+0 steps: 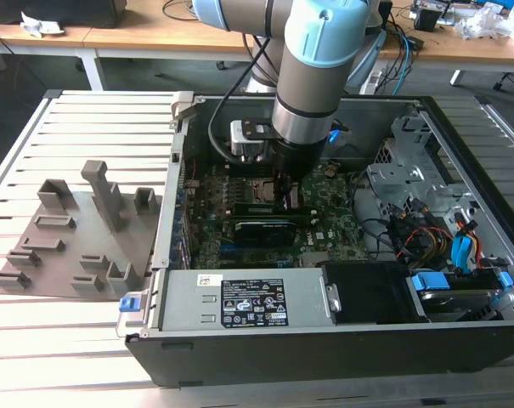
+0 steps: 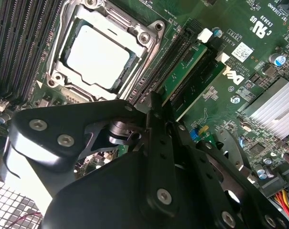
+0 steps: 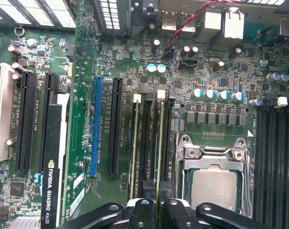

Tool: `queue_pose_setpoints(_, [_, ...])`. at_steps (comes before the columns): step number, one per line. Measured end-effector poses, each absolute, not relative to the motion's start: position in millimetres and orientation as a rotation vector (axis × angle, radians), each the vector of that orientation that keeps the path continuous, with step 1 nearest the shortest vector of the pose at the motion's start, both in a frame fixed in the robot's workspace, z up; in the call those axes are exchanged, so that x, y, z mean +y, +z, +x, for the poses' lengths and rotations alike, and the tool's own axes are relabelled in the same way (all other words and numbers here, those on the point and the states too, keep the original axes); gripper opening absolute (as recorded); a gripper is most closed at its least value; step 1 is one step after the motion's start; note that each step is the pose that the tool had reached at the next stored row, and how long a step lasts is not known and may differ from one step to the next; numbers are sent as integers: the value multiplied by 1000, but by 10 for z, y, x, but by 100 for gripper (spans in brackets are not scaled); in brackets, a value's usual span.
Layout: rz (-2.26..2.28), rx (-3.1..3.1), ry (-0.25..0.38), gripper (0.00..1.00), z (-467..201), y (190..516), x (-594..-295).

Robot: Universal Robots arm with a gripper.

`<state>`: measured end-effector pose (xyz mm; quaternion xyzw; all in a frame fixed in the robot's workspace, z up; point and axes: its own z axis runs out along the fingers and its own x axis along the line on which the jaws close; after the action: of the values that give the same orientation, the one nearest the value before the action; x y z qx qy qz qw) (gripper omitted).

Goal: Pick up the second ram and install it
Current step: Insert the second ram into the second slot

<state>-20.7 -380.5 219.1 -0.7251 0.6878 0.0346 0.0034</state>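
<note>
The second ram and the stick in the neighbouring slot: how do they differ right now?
The second ram runs between the fingertips of the gripper; the other stick stands free of it. The second ram lies next to the CPU socket; the other stick lies nearer the black expansion slot. Both stand on edge, parallel, in neighbouring slots.

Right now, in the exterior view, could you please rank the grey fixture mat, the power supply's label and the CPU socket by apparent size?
1. grey fixture mat
2. power supply's label
3. CPU socket, partly hidden behind the arm, so it may look smaller than it is
</note>
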Motion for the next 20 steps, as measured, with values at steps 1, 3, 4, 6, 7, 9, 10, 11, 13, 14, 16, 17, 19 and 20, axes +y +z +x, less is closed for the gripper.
queue_pose_setpoints(1, [-2273,2156,108,14,-207,2192,-3798])
queue_pose_setpoints(3, [-2273,2156,108,14,-207,2191,-3779])
queue_pose_setpoints(4, [-2273,2156,109,14,-207,2191,-3777])
queue_pose_setpoints(6, [-2273,2156,109,14,-207,2190,-3783])
queue_pose_setpoints(7, [-2273,2156,109,14,-207,2190,-3786])
queue_pose_setpoints(9, [-2273,2156,109,14,-206,2189,-3792])
queue_pose_setpoints(10, [-2273,2156,108,14,-207,2188,-3793])
queue_pose_setpoints(11, [-2273,2156,108,14,-207,2186,-3794])
queue_pose_setpoints(13, [-2273,2156,108,14,-207,2181,-3794])
queue_pose_setpoints(14, [-2273,2156,108,14,-207,2177,-3794])
queue_pose_setpoints(16, [-2273,2156,108,14,-207,2169,-3796])
queue_pose_setpoints(17, [-2273,2156,108,14,-207,2167,-3795])
queue_pose_setpoints(19, [-2273,2156,109,14,-207,2169,-3794])
queue_pose_setpoints(20, [-2272,2156,109,14,-206,2177,-3793])
